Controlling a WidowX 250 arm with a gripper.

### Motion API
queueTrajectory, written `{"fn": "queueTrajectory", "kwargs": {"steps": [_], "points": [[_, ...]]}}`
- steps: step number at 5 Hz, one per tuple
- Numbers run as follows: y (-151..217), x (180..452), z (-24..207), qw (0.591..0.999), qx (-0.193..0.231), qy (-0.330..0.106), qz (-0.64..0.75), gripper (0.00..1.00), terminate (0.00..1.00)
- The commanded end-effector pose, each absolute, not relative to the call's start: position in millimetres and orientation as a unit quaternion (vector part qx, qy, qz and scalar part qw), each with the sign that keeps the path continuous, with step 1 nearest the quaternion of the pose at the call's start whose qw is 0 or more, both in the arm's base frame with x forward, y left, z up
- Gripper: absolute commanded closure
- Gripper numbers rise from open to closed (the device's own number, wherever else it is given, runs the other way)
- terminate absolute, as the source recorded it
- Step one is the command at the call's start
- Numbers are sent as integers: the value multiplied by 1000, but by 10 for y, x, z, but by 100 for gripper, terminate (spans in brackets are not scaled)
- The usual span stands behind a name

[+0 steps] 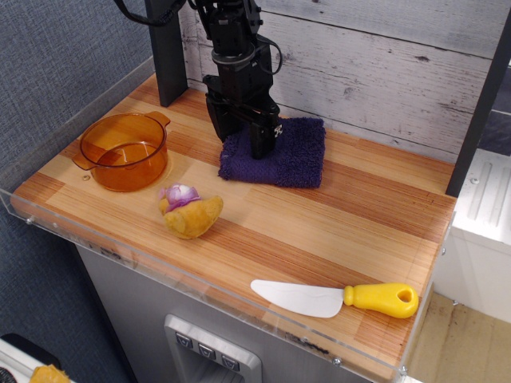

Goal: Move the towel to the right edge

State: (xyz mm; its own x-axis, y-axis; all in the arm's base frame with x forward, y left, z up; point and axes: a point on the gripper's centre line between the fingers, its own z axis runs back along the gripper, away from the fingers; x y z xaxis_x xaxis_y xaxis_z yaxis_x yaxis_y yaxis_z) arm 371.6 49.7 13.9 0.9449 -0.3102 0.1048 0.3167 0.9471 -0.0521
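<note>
Scene: a striped wood counter [335, 231] rimmed in clear acrylic is shown, backed by a weathered plank wall.

Towel: the dark purple towel [291, 155] is seen lying flat at the back of the counter, near the wall, roughly mid-width and well apart from the right edge [443, 239].

Gripper: the black gripper [254, 137] is pictured pointing down onto the towel's left margin. The jaws appear pressed down into the terry at that margin; whether cloth is actually pinched between them cannot be told, as the fingertips are lost against the dark fabric.

Step in hand: a rightward drag of the towel along the back of the counter is judged to be under way, with much of the distance left.

How it is best done: downward pressure should be kept steady so the cloth slides as one piece rather than bunching ahead of the jaws. A straight path parallel to the wall is advised, with the dark post at the far right kept clear.

Bystanders: the orange pot [124, 152], the pastry toy [190, 211] and the yellow-handled knife [335, 298] are left well out of the path.
</note>
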Motion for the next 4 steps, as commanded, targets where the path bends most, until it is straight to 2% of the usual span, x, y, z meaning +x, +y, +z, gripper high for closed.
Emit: {"fn": "queueTrajectory", "kwargs": {"steps": [1, 4], "points": [[22, 3714, 98, 967, -46, -31, -248, 0, 0], [-583, 3674, 80, 942, -52, -21, -330, 0, 0]]}}
